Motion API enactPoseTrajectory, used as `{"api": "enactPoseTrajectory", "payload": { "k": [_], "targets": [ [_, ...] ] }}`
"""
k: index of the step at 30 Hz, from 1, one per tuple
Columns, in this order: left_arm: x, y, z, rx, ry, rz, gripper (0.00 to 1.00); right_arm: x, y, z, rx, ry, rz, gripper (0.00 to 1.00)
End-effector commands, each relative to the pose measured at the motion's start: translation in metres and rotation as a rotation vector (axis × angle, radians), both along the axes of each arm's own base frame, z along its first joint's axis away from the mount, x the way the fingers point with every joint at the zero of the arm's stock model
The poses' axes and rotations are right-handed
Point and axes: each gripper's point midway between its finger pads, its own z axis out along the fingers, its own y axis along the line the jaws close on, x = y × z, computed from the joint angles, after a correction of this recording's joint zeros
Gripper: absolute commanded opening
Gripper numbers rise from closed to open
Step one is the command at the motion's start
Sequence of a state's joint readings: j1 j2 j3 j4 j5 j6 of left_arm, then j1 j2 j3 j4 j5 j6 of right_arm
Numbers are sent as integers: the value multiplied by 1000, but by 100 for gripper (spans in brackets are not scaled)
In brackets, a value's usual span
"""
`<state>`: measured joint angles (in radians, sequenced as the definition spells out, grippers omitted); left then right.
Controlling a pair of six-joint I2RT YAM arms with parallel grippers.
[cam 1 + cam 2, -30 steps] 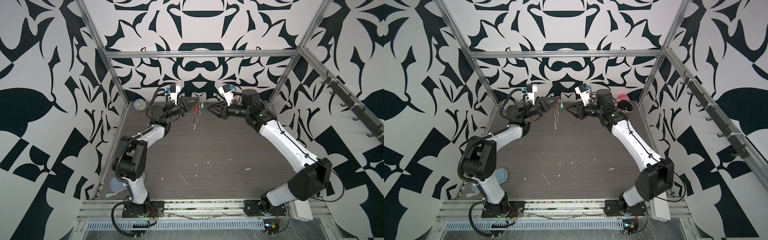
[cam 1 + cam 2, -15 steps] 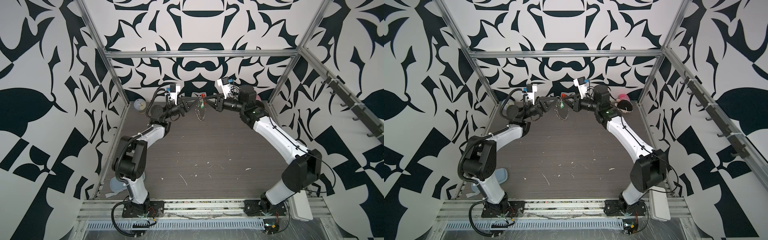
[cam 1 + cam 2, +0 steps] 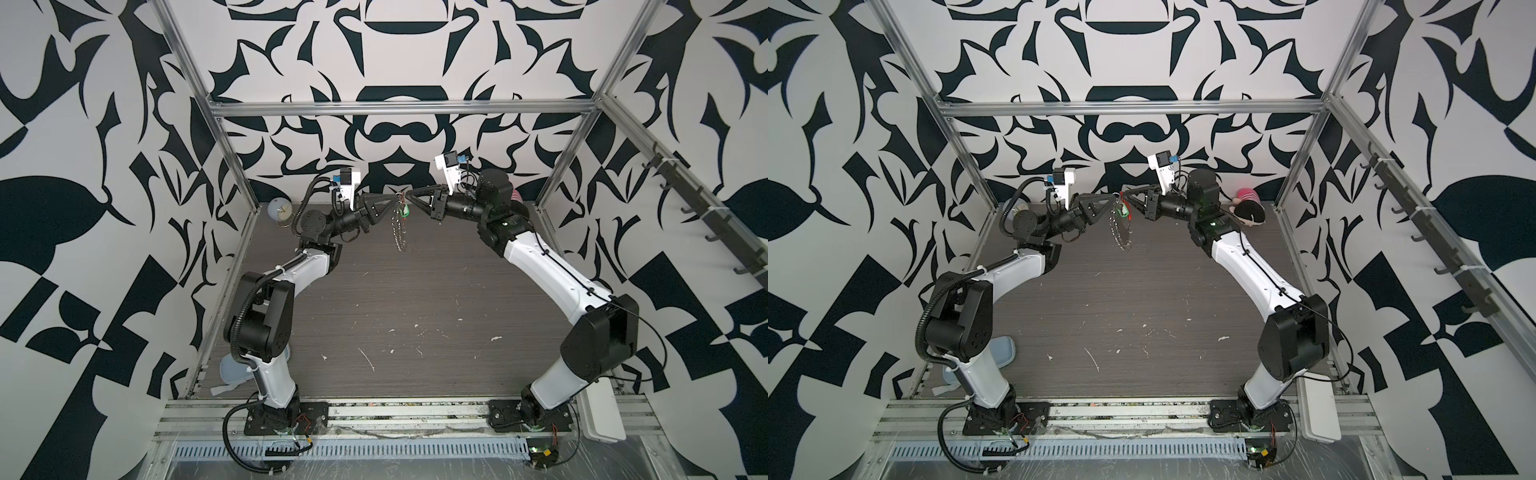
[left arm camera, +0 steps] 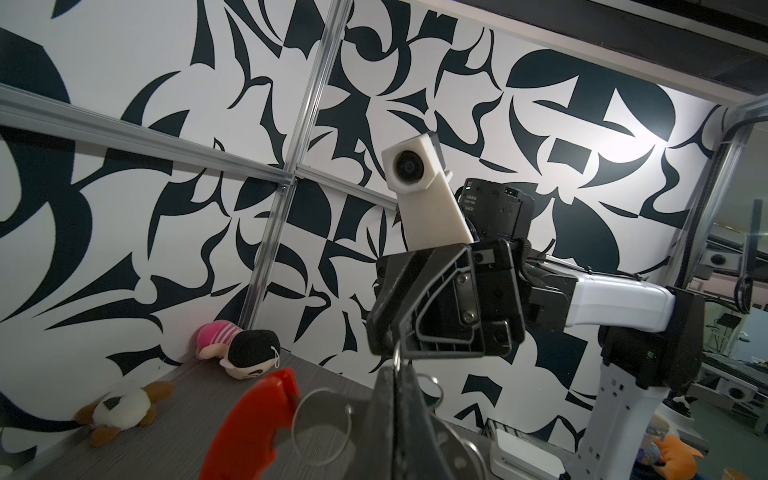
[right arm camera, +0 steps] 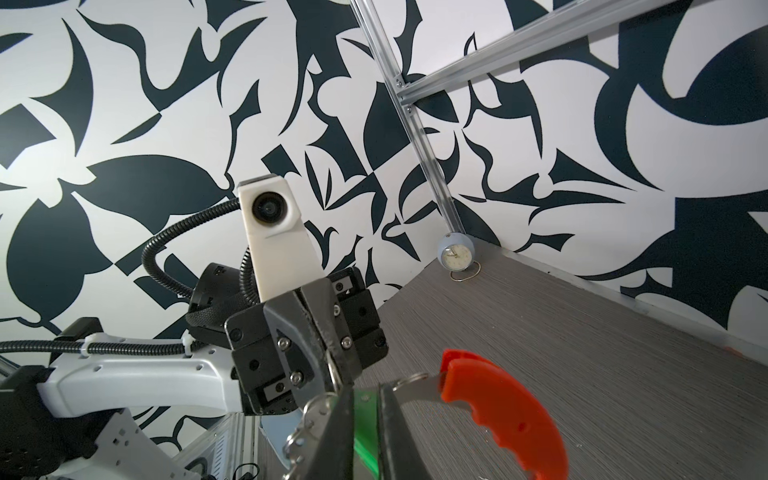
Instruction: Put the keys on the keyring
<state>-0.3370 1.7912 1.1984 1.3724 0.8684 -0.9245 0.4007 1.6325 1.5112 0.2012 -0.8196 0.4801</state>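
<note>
Top views, upper centre: tip-to-tip meeting of left gripper (image 3: 392,199) and right gripper (image 3: 410,200). Just below, green keys (image 3: 404,212) and dangling keyring (image 3: 399,235), clear of the table.

Left wrist, bottom centre: pinched fully closed on keyring wire, beside red piece (image 4: 253,428).

Right wrist, bottom centre: clamped narrow on keys; red piece at lower right.

Handling, as judged: keep the loop still, guide the keys' small ring along the wire, advance slowly, avoid twisting.

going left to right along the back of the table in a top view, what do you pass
clock → left end effector → keyring → right end effector → plush toy; the green keys overlap the keyring, so they are left out
</note>
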Motion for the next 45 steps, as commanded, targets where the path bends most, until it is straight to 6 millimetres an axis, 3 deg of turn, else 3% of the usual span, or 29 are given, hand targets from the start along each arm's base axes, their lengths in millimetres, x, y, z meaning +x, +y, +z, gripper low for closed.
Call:
{"api": "enactPoseTrajectory", "payload": {
  "k": [1, 14, 36, 45],
  "targets": [
    [-10, 3, 19, -36, -74, -4, 0, -19, -2, 38, 54, -91, 35, 15],
    [-10, 4, 20, -39, -76, -2, 0, -26, 8, 33, 56, -83, 85, 13],
    [-11, 3, 26, -44, -82, -10, 0, -24, 20, 20, 46, -48, 112, 0],
    [-12, 4, 26, -44, -83, -9, 0, -25, 19, 25, 51, -63, 108, 0]
  ]
}}
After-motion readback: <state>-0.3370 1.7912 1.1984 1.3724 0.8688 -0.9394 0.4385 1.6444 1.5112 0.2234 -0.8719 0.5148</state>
